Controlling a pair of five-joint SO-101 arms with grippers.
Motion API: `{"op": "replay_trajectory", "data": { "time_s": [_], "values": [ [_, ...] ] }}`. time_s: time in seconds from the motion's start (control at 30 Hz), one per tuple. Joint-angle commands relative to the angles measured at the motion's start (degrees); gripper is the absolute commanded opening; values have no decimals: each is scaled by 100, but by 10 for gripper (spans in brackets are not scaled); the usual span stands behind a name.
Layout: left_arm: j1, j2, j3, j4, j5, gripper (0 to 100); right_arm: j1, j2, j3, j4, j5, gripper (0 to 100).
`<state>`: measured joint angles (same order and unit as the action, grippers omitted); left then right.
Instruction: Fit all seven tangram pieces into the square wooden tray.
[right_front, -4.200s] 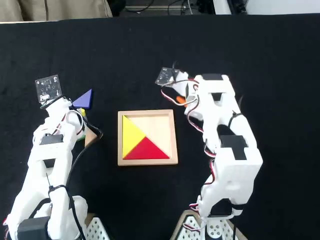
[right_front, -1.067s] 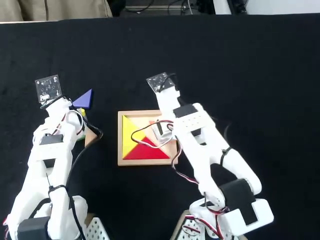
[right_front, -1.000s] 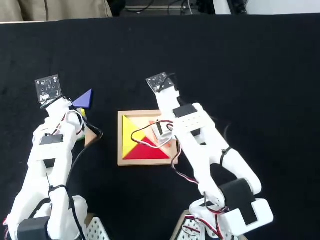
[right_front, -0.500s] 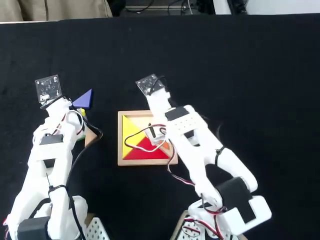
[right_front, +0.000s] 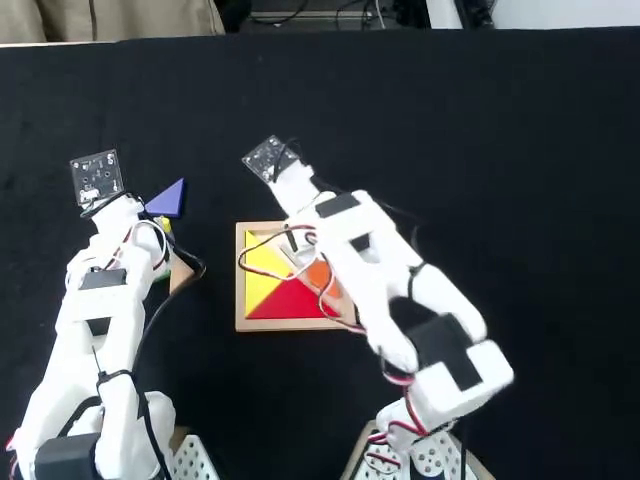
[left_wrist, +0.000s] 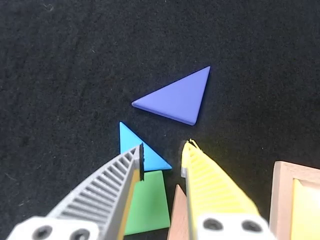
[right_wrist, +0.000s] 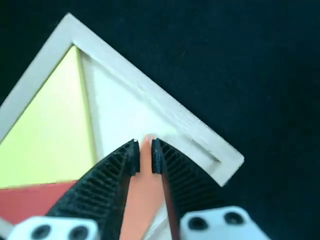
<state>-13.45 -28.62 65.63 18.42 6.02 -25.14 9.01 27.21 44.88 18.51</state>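
The square wooden tray (right_front: 243, 322) lies mid-table with a yellow triangle (right_front: 262, 270) on its left and a red triangle (right_front: 290, 300) along its near side. My right gripper (right_wrist: 143, 146) hangs over the tray's inside, shut on an orange piece (right_wrist: 142, 192), near the tray rim (right_wrist: 165, 107) and beside the yellow triangle (right_wrist: 50, 130). The orange piece (right_front: 318, 272) shows under that arm. My left gripper (left_wrist: 162, 150) stands open over a small light-blue triangle (left_wrist: 134, 142), a green piece (left_wrist: 149, 202) and a tan piece (left_wrist: 177, 215). A purple-blue triangle (left_wrist: 177, 97) lies just beyond.
The purple-blue triangle (right_front: 168, 199) and the tan piece (right_front: 183, 273) lie left of the tray beside the left arm. A corner of the tray (left_wrist: 281, 200) sits close to the left gripper. Black cloth covers the table, with open room at the far side and the right.
The right arm has swung leftward over the tray, carrying the orange piece from beyond the tray's right corner to its inside. The left arm has kept still.
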Motion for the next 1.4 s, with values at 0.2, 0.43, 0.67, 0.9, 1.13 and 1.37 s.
{"op": "replay_trajectory", "data": {
  "time_s": [0.2,0.43,0.67,0.9,1.13,1.37],
  "values": [
    [-31,-105,-48,-70,-35,145,-62,145,-171,-26,70,51],
    [-31,-105,-48,-70,-35,145,132,-330,338,273,79,50],
    [-31,-105,-48,-88,-35,145,281,-1270,1402,-299,79,49],
    [-31,-105,-48,-79,-35,145,281,-1622,1763,-448,79,49],
    [-40,-105,-22,-70,-35,145,290,-1657,1763,-440,79,53],
    [-57,-105,13,-97,-35,145,422,-1631,1763,-457,79,54]
  ]
}}
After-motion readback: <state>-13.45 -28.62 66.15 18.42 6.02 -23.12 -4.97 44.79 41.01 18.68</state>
